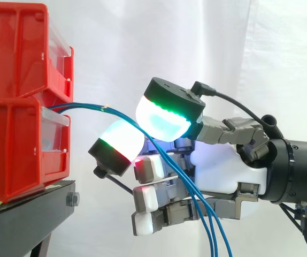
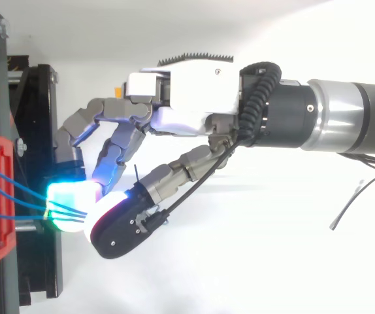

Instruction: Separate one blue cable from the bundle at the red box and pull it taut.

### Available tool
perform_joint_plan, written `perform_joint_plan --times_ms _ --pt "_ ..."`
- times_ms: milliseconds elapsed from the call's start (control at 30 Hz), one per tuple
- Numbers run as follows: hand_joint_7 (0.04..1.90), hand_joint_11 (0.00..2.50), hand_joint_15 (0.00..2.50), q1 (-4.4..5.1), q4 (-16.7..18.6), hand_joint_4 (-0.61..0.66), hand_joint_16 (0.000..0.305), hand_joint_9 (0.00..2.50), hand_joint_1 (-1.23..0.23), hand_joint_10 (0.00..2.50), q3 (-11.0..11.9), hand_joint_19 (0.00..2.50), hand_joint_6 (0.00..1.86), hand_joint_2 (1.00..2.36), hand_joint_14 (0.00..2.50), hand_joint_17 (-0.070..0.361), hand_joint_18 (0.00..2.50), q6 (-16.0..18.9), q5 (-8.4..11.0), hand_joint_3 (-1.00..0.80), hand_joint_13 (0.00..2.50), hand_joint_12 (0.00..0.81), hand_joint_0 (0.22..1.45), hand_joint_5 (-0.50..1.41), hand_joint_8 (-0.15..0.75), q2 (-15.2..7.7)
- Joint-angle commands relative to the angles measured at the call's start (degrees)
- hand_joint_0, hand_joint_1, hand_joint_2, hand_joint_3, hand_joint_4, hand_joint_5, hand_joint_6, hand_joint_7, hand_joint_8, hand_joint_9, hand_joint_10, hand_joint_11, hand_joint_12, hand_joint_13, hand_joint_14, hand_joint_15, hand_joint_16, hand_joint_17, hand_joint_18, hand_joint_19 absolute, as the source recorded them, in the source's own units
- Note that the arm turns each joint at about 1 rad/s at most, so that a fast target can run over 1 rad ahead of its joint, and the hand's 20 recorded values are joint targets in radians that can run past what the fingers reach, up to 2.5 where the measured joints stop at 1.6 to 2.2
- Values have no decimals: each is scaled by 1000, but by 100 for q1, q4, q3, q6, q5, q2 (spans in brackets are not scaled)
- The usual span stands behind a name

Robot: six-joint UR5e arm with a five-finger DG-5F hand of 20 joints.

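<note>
Red bins [image 1: 14,134], stacked two high on the black stand [image 1: 25,214], have clear front panels. I see blue cables [image 1: 84,106] come out at the top of the lower bin's front. My hand [image 1: 217,171] pinches them between two glowing pads [image 1: 161,120] near the bins. Past the pinch they drop across the palm.

A black stand [image 1: 25,214] of dark metal carries a silver bolt [image 1: 72,199] at its near corner. Behind the stand hangs a white curtain [image 1: 207,48], softly folded and brightly, evenly lit.
</note>
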Motion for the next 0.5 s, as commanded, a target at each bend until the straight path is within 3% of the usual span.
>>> perform_joint_plan --times_ms 0,467 --pt "940 768 653 0 -3 131 57 1114 -748 22 0 685 911 1010 25 128 727 0 0 -360 1063 366 623 -137 317 -1" --pt "972 764 661 0 5 151 58 1124 -720 24 0 690 886 1000 26 131 743 0 0 -500 1080 374 579 -132 323 -1"
